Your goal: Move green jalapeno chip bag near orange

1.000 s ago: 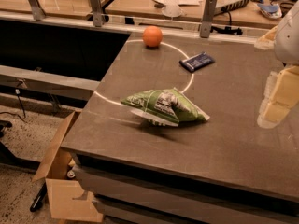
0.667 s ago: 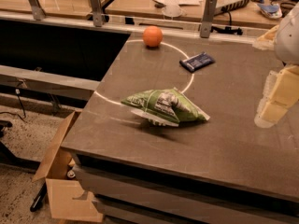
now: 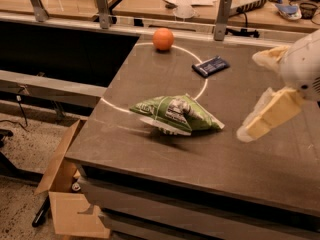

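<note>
The green jalapeno chip bag (image 3: 175, 115) lies crumpled on the dark table (image 3: 150, 159), near its front left part. The orange (image 3: 163, 39) sits at the table's far edge, well behind the bag and apart from it. My gripper (image 3: 250, 96) hangs above the table at the right, to the right of the bag and not touching it. Its two cream fingers (image 3: 270, 116) are spread apart with nothing between them.
A small flat dark blue packet (image 3: 210, 66) lies between the orange and the gripper. A white circle line is painted on the table. Metal posts (image 3: 222, 16) line the far edge. An open cardboard box (image 3: 62, 194) stands on the floor at the front left.
My gripper has moved left, closer to the green bag, and both fingers now show. The bag, orange and packet have not moved.
</note>
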`<state>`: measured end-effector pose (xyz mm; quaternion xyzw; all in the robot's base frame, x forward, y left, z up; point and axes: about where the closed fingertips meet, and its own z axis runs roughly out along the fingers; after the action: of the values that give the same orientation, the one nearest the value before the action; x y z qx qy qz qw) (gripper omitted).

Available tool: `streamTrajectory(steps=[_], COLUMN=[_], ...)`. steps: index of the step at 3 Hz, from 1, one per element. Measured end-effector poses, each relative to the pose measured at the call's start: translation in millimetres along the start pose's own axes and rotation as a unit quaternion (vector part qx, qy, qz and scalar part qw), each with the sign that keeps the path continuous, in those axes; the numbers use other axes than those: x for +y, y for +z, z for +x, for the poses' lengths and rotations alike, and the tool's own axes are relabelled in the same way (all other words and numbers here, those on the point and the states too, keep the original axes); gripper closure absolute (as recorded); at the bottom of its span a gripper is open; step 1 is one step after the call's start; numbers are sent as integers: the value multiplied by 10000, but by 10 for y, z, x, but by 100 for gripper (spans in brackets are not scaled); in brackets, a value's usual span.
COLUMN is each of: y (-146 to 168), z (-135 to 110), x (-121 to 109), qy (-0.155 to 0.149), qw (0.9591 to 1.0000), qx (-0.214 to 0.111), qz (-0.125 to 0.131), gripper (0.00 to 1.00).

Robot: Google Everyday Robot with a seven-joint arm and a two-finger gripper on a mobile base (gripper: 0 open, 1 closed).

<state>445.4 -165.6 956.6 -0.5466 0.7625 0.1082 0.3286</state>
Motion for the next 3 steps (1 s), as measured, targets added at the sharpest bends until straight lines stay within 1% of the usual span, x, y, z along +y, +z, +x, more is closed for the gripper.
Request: streamTrajectory(steps=[1, 2, 3], y=[303, 303, 579], z=[-146, -147, -282], x=[70, 71, 116], qy=[33, 32, -77], qw=[9985, 9985, 9961], qx=[-540, -540, -867], qz=[-31, -31, -165], gripper=[0, 0, 0])
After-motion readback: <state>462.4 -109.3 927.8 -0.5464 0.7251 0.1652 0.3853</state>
